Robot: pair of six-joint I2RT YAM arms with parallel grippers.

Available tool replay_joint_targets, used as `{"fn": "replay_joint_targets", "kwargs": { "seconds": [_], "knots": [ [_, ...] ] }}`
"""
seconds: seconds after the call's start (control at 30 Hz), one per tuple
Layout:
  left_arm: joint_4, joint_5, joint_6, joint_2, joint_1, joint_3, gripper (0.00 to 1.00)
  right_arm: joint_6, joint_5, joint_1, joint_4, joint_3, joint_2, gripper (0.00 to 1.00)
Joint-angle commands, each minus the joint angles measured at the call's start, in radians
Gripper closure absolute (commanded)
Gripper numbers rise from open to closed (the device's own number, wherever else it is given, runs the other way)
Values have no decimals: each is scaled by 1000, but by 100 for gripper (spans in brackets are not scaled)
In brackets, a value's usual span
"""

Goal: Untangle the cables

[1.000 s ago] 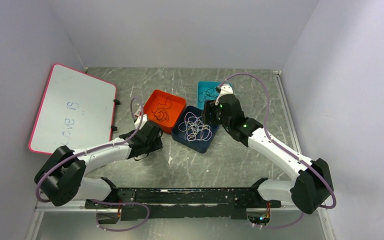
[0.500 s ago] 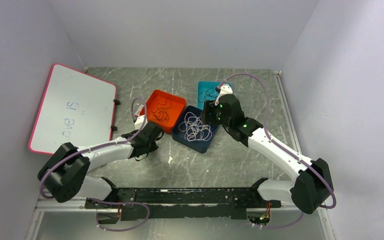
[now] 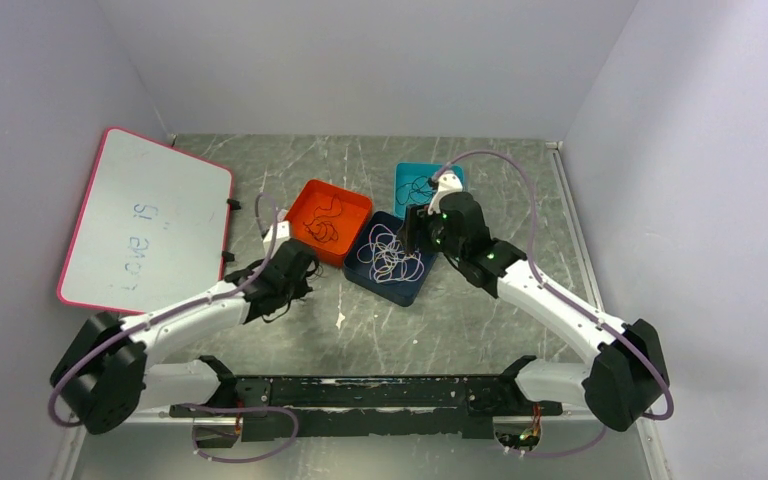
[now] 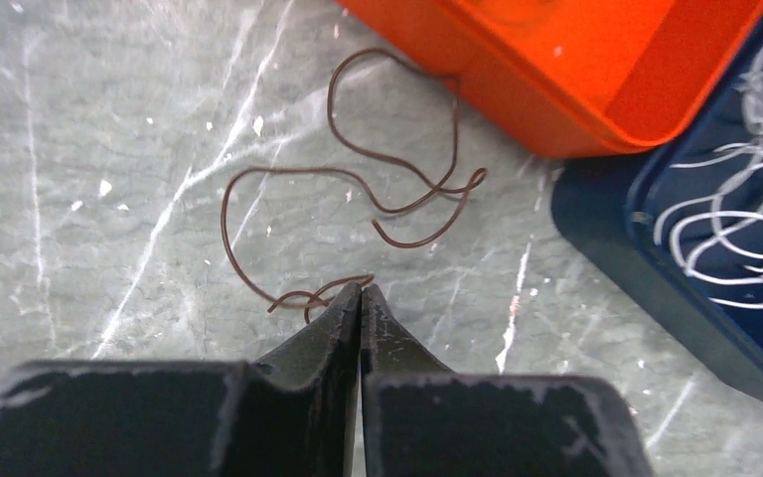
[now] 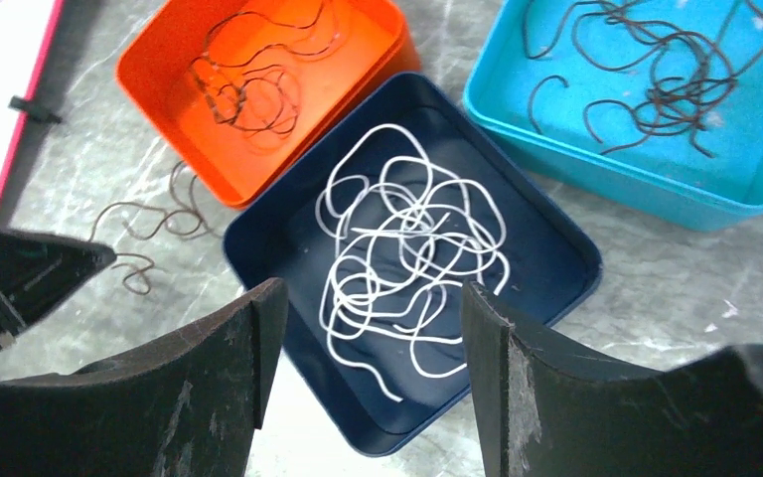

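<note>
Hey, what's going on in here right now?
The robot is working on untangling cables. Its left gripper is shut above the near end of a loose dark cable lying on the table beside the orange tray. The right gripper hangs open above the navy tray holding the white cable. The orange and teal tray hold other dark cables.

White cable (image 5: 404,236), brown cable (image 4: 303,171), orange tray (image 5: 358,40), navy tray (image 5: 536,258), teal tray (image 5: 606,189)

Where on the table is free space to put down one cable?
Bare tabletop lies behind the orange tray toward the back wall, and right of the teal tray. Crowded: beside the orange tray, where the left gripper hovers over a loose cable.
</note>
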Motion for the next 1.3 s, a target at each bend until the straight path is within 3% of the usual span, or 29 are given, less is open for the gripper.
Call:
{"fn": "replay_joint_targets", "kwargs": {
  "seconds": [0.0, 0.13, 0.17, 0.37, 0.5, 0.8, 1.27],
  "knots": [
    [-60, -33, 72, -109, -7, 9, 93, -47, -135, 6, 110, -38, -53, 33],
    [-118, -62, 61, -167, -6, 13, 92, -65, -203, 19, 129, -21, -33, 33],
    [-136, -69, 39, -174, -7, 14, 88, -65, -210, 27, 128, -12, -21, 33],
    [-228, -84, -98, -170, 2, 28, 40, -67, -168, 124, 119, 34, 64, 33],
    [-267, -54, -197, -166, 21, 29, 25, -55, -131, 163, 131, 39, 84, 32],
    [20, 221, -171, -236, 263, -110, 19, -75, -93, 182, 107, 53, 88, 32],
    [173, 364, -168, -74, 322, -109, 40, -85, -51, 184, 87, 38, 65, 32]
  ]
}}
